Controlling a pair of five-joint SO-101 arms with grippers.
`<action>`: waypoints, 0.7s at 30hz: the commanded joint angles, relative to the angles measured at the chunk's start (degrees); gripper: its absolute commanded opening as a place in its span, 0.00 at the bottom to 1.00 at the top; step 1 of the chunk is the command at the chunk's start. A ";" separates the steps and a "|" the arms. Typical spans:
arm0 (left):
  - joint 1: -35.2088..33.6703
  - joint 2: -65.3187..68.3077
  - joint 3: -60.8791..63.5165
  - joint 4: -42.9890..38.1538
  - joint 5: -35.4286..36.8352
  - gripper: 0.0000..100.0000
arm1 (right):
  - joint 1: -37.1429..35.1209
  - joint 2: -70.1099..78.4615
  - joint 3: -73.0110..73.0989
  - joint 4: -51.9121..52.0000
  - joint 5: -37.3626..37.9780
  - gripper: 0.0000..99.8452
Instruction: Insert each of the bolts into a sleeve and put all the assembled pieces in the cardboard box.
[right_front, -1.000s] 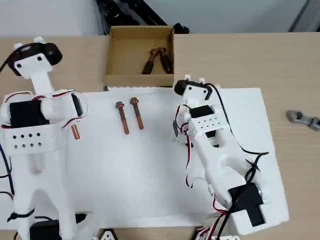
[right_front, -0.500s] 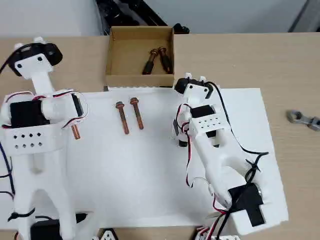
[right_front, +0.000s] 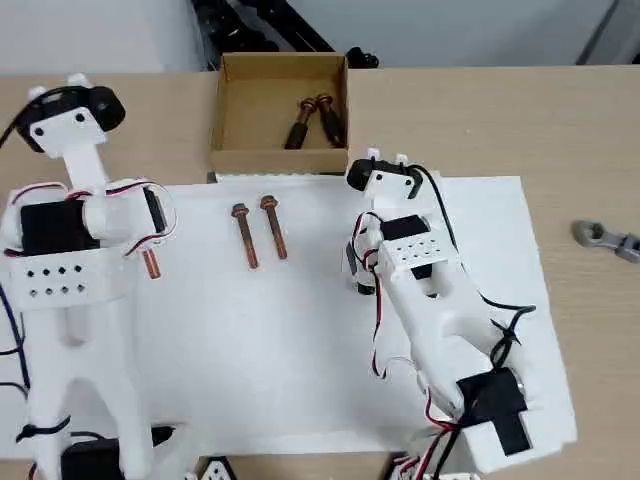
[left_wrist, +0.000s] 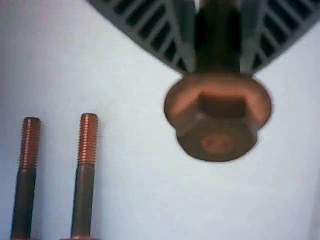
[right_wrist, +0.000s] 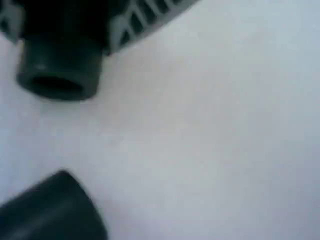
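At the left of the high view, my left claw (right_front: 150, 246) pinches a bolt (left_wrist: 217, 122) by the shank just behind its head; at centre my right claw (right_front: 361, 268) clamps a black sleeve (right_wrist: 59, 75). I judge both stiff, light and smooth, so likely slick: grip mid-body, squarely. Two loose bolts (right_front: 246, 240) lie on the white sheet (right_front: 300, 380) below the cardboard box (right_front: 280, 160).
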 joint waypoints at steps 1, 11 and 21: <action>-0.35 -2.46 -0.31 -1.32 -0.44 0.01 | -1.98 3.91 0.53 -0.57 1.23 0.18; -0.35 -2.46 -0.31 -1.32 -1.41 0.01 | -3.03 4.09 0.53 -0.57 1.32 0.13; -0.35 -2.46 -0.31 -1.32 -1.41 0.01 | -2.86 3.82 0.53 -0.13 1.58 0.00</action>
